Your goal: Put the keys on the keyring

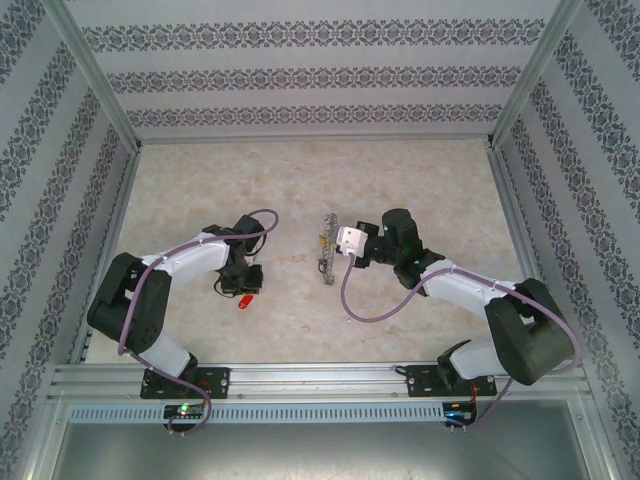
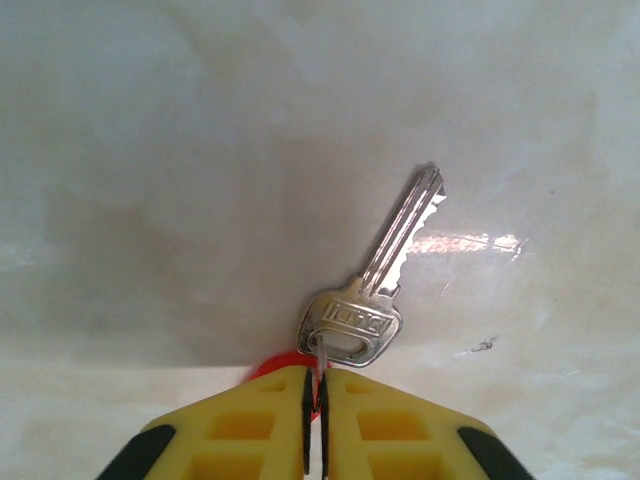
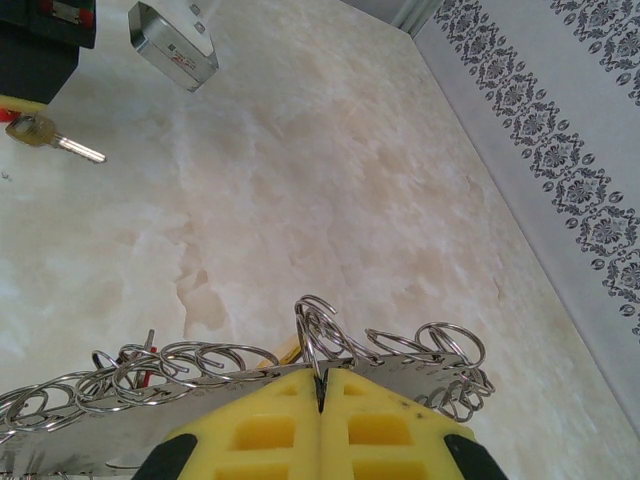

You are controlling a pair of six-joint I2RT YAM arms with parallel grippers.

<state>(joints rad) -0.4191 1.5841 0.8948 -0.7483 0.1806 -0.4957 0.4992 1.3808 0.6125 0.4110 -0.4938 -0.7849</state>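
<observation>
1. Two grips in the top view: left gripper (image 1: 243, 288) sits low over the table (image 1: 400, 180) with the key (image 1: 243, 301) at its tips. Right gripper (image 1: 335, 250) holds the keyring (image 1: 324, 270), well apart from the key.
2. Left wrist: fingers (image 2: 250, 430) closing on only the small loop through the key's head, blade lying on the table ahead. Thin hold, so the key may swivel or slip on lift.
3. Right wrist: jaws clamped on the keyring's middle, loops fanned out both sides. Loose loops will probably make threading misalign.

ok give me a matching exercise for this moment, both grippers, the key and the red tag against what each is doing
1 left gripper
2 right gripper
3 silver key
4 red tag

a closed on the keyring
b lying on the table
c closing at the key's head
d partly hidden behind the left gripper

Pairs: 1-c, 2-a, 3-b, 4-d
</observation>
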